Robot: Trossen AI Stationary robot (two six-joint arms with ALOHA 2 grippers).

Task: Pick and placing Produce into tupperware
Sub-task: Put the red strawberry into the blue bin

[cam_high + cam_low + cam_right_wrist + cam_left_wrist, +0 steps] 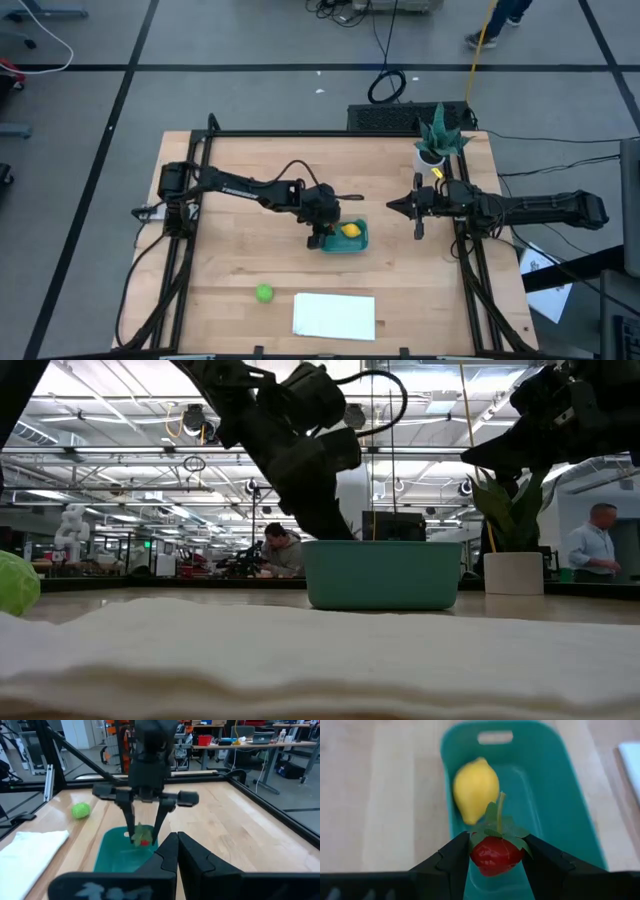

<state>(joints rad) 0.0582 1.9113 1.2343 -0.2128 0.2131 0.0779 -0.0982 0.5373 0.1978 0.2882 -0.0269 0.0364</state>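
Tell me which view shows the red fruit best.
Left wrist view: the red fruit fills the frame's lower centre, gripped in the left claw above the teal tub, beside the lemon. The right wrist view shows it small and distant; the high and low views hide it.

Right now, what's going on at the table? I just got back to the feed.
The left gripper is holding a small red toy fruit with a green leafy top just over the teal-blue shallow plastic tub. A yellow lemon-shaped toy fruit already lies inside the tub. A bright green round ball sits on the wooden table, beside a flat white sheet. The right gripper waits shut, off to the tub's side.
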